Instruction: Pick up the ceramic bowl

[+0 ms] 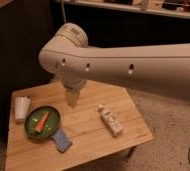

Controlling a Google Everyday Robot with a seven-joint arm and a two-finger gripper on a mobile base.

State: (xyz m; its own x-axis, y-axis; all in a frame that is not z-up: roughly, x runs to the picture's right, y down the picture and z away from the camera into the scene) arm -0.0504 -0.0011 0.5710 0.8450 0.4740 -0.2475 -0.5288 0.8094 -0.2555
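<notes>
Ceramic bowl (52,125) on the wooden table (88,132), gripper (71,98) perhaps hovering nearby.

The shallow, glossy dark green ceramic bowl (52,121) is sitting upright, the gripper (71,99) hanging near its far right rim

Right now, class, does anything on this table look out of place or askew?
Yes. An orange carrot lies inside the ceramic bowl and might slide when the bowl is lifted. A white container lies flat on the table, right of the bowl. The tool hangs above the table between them.
</notes>
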